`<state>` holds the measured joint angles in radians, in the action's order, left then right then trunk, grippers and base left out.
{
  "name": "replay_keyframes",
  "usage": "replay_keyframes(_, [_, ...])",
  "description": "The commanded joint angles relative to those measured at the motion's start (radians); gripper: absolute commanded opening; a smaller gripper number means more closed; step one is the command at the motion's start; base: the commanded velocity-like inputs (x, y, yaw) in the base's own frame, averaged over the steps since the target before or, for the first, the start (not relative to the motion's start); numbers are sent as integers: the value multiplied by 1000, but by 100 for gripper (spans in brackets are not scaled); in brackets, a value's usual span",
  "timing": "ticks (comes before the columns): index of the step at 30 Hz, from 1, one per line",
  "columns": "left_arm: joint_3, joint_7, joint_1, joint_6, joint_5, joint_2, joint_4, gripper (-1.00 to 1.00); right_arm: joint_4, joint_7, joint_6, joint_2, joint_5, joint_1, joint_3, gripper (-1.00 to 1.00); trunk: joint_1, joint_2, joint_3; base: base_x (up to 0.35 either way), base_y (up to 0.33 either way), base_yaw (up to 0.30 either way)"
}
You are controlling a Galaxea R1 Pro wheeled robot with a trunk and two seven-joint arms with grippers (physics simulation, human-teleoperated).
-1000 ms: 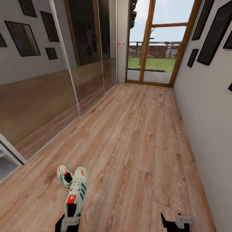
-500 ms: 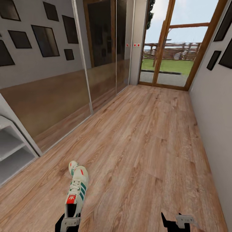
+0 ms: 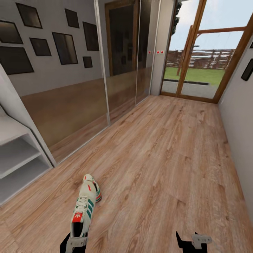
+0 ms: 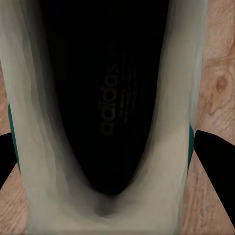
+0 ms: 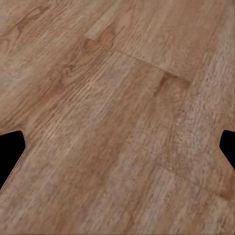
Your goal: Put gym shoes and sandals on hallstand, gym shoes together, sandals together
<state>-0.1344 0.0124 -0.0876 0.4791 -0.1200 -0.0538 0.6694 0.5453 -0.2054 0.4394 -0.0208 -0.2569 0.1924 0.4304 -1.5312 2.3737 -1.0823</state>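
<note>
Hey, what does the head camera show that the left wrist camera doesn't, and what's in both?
Head view only: the second gym shoe lying on the floor beyond the held one, the white shelf unit, the glass door, framed pictures, and the right claw.

Left wrist view only: the dark inside of the held shoe, with adidas lettering.

Both: the held gym shoe, left claw and wood floor.

Looking straight down into a gym shoe [image 4: 105,122] here, dark insole with "adidas" printed along it, off-white collar all around and a bit of green stripe at the sides. The left pincer [image 4: 105,161] has a black fingertip [image 4: 213,152] tight against each flank. Wood plank floor [image 4: 218,63] shows behind.
</note>
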Motion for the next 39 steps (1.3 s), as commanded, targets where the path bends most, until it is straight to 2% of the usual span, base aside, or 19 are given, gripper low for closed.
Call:
replay_keyframes(1, [-6,1,-1,4,-10,-1,-1,-100,0,-9,4,1,-5,1,8,100,0,0,1,0,0,175])
replay_keyframes(39, [-5,1,-1,4,-10,-2,-14,-100,1,-9,4,1,-5,1,8,100,0,0,47,0,0,175])
